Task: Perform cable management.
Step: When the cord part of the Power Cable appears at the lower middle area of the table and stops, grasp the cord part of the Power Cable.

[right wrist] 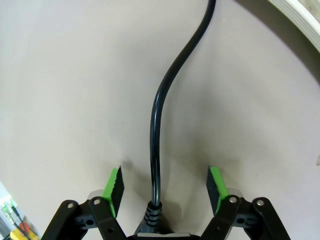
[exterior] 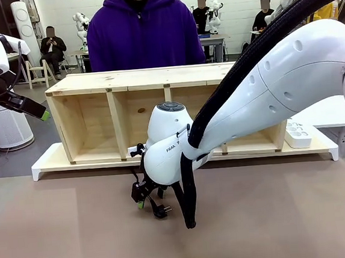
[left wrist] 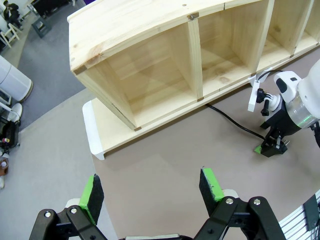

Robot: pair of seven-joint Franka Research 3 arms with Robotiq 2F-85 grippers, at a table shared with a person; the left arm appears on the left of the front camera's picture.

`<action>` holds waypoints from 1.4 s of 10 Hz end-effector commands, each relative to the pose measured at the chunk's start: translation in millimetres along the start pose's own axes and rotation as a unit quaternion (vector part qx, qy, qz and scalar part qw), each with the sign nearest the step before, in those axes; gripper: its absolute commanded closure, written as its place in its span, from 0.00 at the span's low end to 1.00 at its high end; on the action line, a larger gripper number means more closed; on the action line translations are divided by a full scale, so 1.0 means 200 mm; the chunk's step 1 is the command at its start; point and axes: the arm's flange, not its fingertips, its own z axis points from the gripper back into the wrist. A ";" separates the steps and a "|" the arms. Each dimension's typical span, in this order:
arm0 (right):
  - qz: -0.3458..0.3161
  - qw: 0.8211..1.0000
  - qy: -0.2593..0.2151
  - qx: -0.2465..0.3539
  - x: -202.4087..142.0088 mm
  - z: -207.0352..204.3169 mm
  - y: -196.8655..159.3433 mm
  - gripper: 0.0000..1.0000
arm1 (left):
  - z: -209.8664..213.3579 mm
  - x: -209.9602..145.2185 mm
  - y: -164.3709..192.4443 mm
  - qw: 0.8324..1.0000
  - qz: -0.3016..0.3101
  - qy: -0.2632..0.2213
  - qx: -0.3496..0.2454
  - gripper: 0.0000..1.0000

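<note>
Right gripper (right wrist: pixel 165 182) spread astride the cable (right wrist: pixel 156 125) near its plug (exterior: pixel 161 211), pads not touching; best centre the cord between them before closing; left gripper (left wrist: pixel 150 185) spread, holding nothing.

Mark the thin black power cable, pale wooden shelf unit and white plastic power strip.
thin black power cable (right wrist: pixel 155 125), right wrist view, mid-length curve.
pale wooden shelf unit (exterior: pixel 144 77), front view, top board.
white plastic power strip (exterior: pixel 298 135), front view, top face.
</note>
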 end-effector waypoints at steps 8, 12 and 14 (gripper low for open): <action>-0.046 0.998 0.028 -0.011 -0.09 0.02 0.03 0.00 | -0.01 0.01 0.00 1.000 0.006 -0.007 -0.002 0.00; -0.046 0.997 0.036 -0.040 -0.12 0.04 0.05 0.38 | -0.01 0.01 0.00 1.000 0.006 -0.007 -0.002 0.00; -0.050 0.997 0.039 -0.043 -0.12 0.04 0.05 0.56 | -0.01 0.01 0.00 1.000 0.006 -0.007 -0.002 0.00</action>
